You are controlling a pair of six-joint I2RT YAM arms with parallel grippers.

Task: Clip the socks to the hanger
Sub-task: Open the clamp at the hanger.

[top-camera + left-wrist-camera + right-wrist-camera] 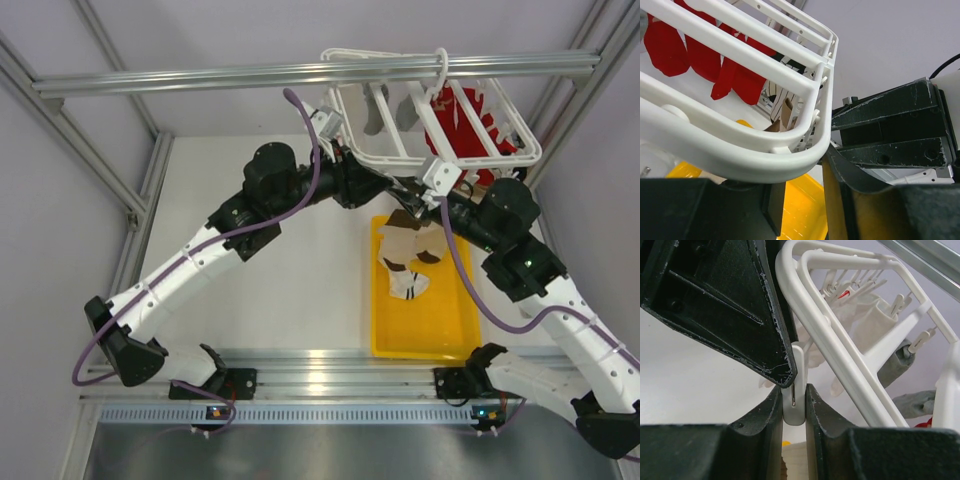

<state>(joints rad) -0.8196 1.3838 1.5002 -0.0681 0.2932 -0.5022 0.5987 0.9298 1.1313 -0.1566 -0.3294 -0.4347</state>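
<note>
— How far along am I?
— Early. Your right gripper (794,390) is clenched on a clip (794,410) at the hanger (380,160) rim. Your left gripper (840,220) is partly open and empty. Socks lie in the yellow tray (440,330).

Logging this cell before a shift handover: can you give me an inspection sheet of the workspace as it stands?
Surface: white table, carrying the yellow tray.
Job's things: hanger hooked over the overhead bar; socks lying in the tray.
Also for the job: red socks hanging from the hanger.
Claws: right claw squeezing a white clip on the hanger; left claw under the hanger's corner, partly open and empty.
Cables: purple cable along the left arm and another along the right; no snag seen.
Surroundings: plain walls and metal framing; nothing else seen.
</note>
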